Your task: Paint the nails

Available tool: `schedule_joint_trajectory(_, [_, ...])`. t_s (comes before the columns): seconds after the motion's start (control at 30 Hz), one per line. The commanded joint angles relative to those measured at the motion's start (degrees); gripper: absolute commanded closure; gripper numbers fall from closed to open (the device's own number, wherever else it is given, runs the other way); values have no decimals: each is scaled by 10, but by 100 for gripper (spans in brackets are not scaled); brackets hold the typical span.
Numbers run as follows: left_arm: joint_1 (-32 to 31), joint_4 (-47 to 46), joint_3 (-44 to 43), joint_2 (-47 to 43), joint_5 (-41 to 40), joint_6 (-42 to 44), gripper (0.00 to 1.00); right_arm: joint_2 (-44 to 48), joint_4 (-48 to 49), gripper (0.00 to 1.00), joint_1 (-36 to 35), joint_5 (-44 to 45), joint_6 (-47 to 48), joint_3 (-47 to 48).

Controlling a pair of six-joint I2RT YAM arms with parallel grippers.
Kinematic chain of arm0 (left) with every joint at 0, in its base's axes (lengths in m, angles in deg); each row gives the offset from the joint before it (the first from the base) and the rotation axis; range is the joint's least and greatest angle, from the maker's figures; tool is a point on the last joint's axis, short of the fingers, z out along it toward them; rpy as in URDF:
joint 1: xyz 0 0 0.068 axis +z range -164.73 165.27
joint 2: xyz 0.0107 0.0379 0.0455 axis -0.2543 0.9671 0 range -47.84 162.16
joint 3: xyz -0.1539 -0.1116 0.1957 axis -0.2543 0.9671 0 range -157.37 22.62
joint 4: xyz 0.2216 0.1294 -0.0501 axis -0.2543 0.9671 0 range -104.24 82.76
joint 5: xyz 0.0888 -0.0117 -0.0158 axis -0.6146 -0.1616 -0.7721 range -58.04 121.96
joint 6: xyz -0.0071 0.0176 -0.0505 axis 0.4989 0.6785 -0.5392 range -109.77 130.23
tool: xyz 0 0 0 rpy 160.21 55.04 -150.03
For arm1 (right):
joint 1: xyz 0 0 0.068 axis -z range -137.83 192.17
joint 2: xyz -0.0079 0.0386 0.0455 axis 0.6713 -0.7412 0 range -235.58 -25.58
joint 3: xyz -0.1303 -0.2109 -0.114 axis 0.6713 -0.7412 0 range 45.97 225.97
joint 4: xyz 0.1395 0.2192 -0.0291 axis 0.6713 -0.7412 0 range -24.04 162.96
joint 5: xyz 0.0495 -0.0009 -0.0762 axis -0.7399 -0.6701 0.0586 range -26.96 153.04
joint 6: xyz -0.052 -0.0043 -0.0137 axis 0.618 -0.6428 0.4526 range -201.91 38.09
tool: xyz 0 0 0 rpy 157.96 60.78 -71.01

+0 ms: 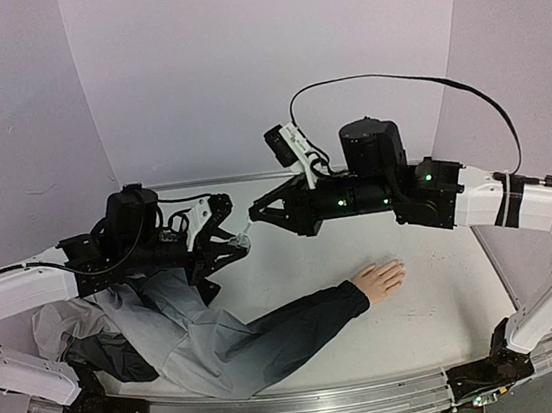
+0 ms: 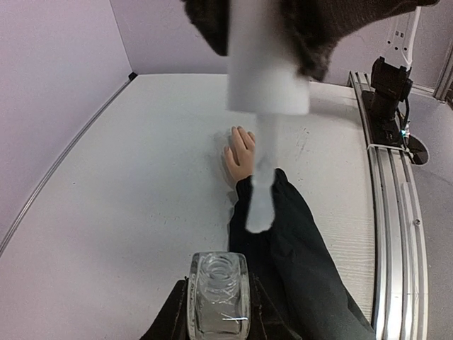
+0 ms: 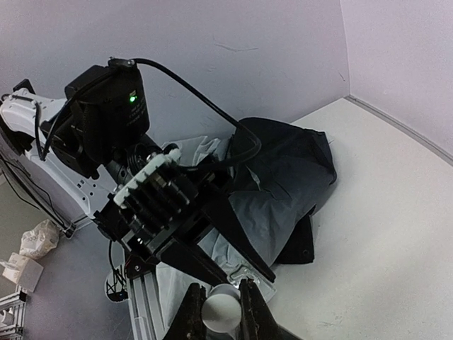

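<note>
The left hand (image 1: pixel 232 244) is closed narrow on a small clear bottle (image 2: pixel 219 294), which stands upright between its fingers with the mouth uncovered. The right hand (image 1: pixel 260 211) is clamped on a white round cap (image 3: pixel 221 312). In the left wrist view a thin pale stem (image 2: pixel 260 191) hangs down from this cap. It is blurred, and its tip shows clear of the bottle's mouth.

The two hands meet almost tip to tip above the table (image 1: pixel 441 317), left of centre and on the far side of the sleeve (image 1: pixel 301 326).

The mannequin hand (image 1: pixel 379 279) lies flat on the table, right of centre and nearer than both hands, with its fingers close together and pointing right. The nails (image 1: pixel 399 270) are at those fingertips, too small to make out one by one. They lie well apart from the cap and the bottle.

The dark sleeve runs from the wrist toward the near left. There it joins a crumpled grey jacket (image 1: pixel 159 322), heaped under the left arm.
</note>
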Motion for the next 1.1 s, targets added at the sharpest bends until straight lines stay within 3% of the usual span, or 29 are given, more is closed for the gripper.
schedule_joint_trajectory(0.0, [-9, -8, -22, 1, -11, 16, 100, -20, 5, 100, -6, 27, 17, 46])
schedule_joint_trajectory(0.27, [-13, -3, -24, -1, -23, 21, 100, -28, -3, 100, -12, 59, 25, 52])
schedule_joint_trajectory(1.07, [-16, 2, -28, 4, -27, 20, 100, -42, -8, 100, -12, 29, 31, 48])
